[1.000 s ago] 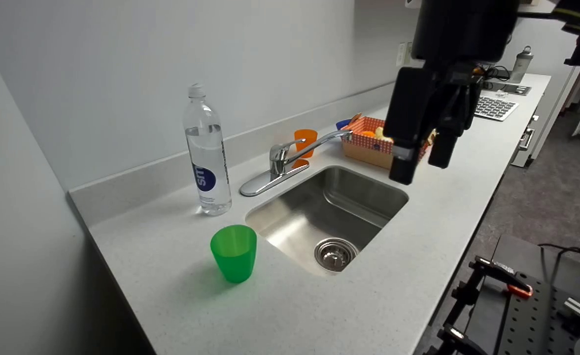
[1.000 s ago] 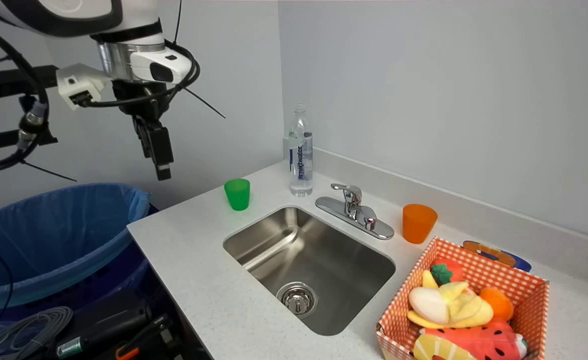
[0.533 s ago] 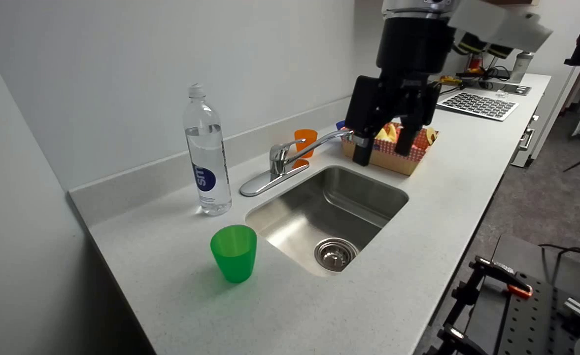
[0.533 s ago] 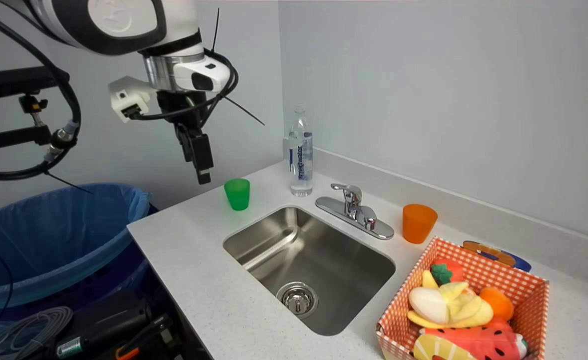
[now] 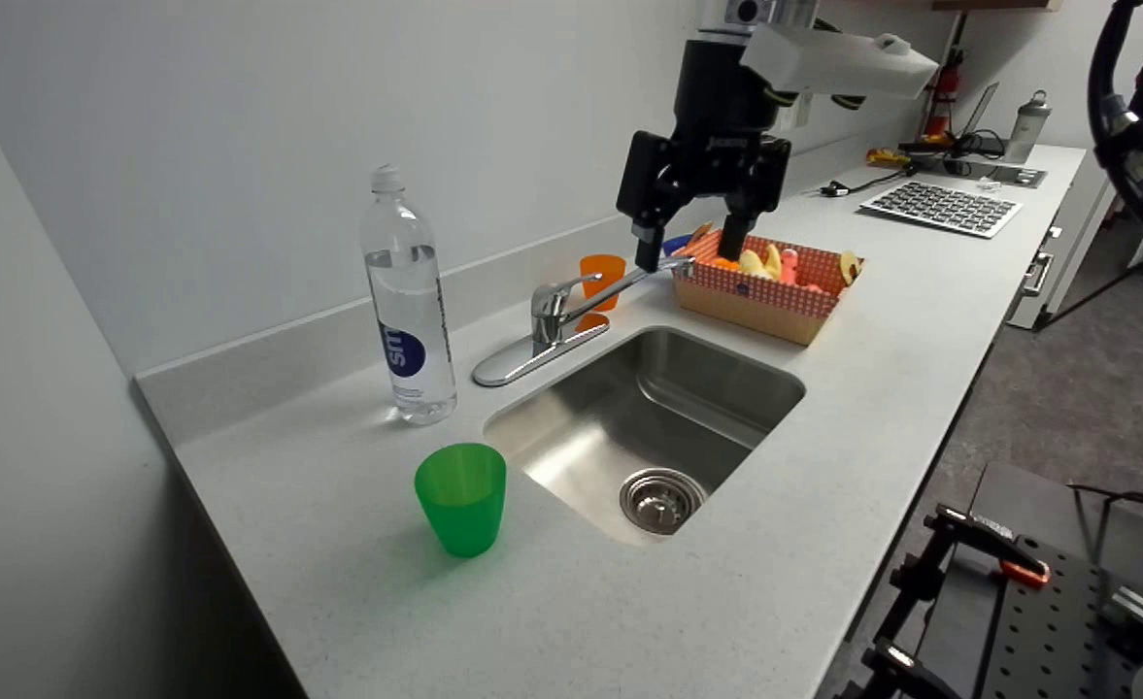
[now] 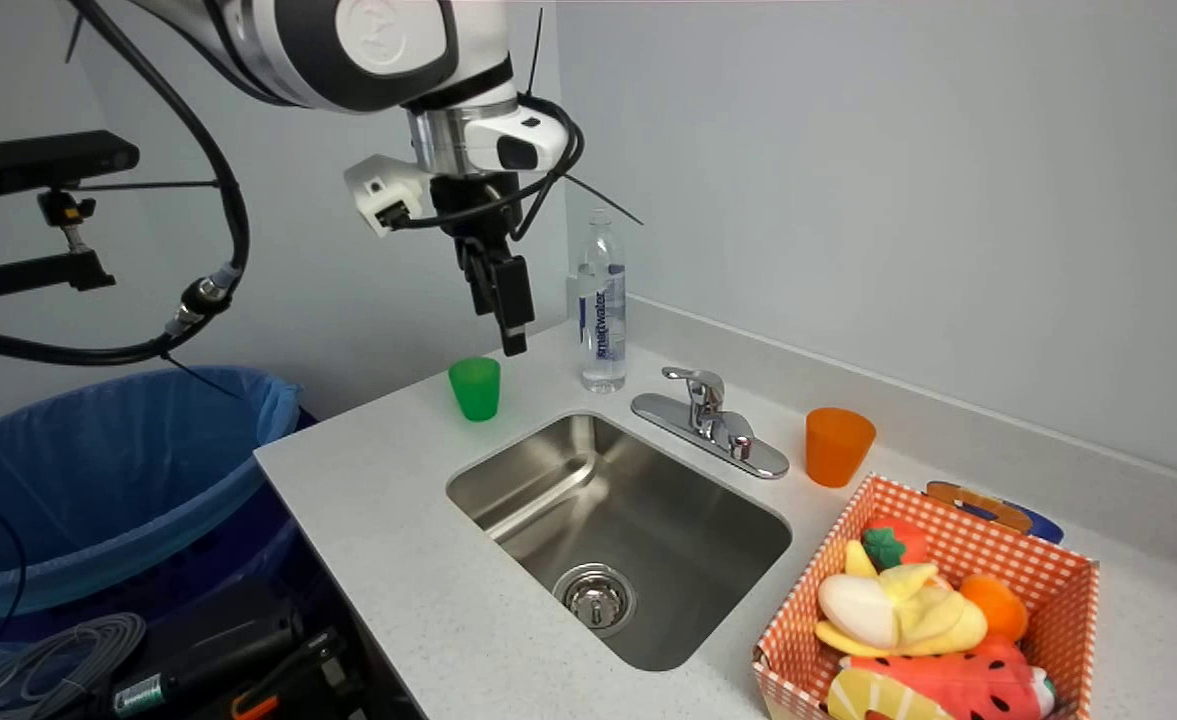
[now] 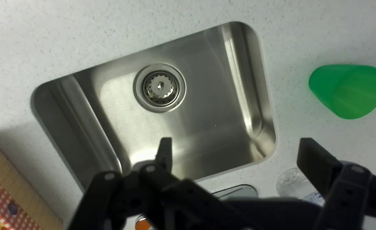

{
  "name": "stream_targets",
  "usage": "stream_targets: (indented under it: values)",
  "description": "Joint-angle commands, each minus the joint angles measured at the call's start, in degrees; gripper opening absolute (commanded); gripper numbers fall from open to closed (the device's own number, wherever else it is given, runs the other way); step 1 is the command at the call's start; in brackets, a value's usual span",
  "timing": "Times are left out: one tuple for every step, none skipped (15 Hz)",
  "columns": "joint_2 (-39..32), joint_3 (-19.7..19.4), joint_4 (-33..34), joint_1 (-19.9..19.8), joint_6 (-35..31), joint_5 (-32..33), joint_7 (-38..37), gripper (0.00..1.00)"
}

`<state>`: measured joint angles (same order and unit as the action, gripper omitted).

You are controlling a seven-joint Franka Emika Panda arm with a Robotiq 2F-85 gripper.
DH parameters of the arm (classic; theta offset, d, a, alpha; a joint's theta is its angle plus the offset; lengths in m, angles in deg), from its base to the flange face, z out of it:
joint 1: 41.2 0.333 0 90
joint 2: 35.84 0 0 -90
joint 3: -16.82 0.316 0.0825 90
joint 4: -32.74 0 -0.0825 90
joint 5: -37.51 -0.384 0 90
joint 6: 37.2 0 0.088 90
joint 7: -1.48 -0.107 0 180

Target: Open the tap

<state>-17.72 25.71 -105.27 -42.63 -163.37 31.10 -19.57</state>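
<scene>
Green cup [image 6: 475,388] beside the sink [image 6: 668,560], smartwater bottle [image 6: 603,325] upright near the chrome tap [image 6: 708,420], and my hand [image 5: 689,254] hangs above the bench [image 5: 552,621], pointing down, jaws wide apart

The arm [image 6: 378,40] has changed its place. In an exterior view, its fingers [image 6: 508,300] were before well to the left of the green cup [image 6: 475,388]; now, in the picture, they appear between this cup and the bottle [image 6: 603,335]. In an exterior view, the fingers [image 5: 647,238] have shifted left and upward. There, one of them now covers part of the tap [image 5: 548,318], which was fully visible before, while the checkered basket [image 5: 751,313], earlier partly hidden, shows almost whole.
</scene>
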Motion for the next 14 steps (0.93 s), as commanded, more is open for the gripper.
stream_targets:
  values:
    - [-5.2, -0.1, 4.9, -0.1, -0.8, 3.3, -4.9, 1.00]
    - [-6.1, -0.2, 5.7, 0.1, -0.8, 3.5, -5.4, 1.00]
    - [-6.8, -0.5, 6.3, 0.4, -0.7, 3.5, -5.3, 1.00]
    - [-4.6, -1.0, 3.8, 1.0, -0.5, 2.1, -3.4, 1.00]
    - [-5.4, -1.1, 4.5, 1.1, -0.5, 2.1, -3.5, 1.00]
    - [-5.9, -1.1, 4.9, 1.1, -0.4, 2.1, -3.6, 1.00]
    - [-6.2, -1.1, 5.2, 1.1, -0.4, 2.1, -3.6, 1.00]
    - [-6.3, -1.2, 5.3, 1.1, -0.4, 2.1, -3.6, 1.00]
    - [-6.3, -1.2, 5.3, 1.1, -0.4, 2.1, -3.7, 1.00]
    - [-6.3, -1.2, 5.3, 1.1, -0.4, 2.1, -3.7, 1.00]
    - [-6.3, -1.2, 5.3, 1.1, -0.4, 2.1, -3.7, 1.00]
    - [-6.3, -1.2, 5.4, 1.1, -0.4, 2.1, -3.7, 1.00]
    - [-6.4, -1.2, 5.1, 1.2, -0.7, 1.7, -3.6, 1.00]
    - [-6.7, -1.2, 5.2, 1.1, -0.9, 2.0, -4.3, 1.00]
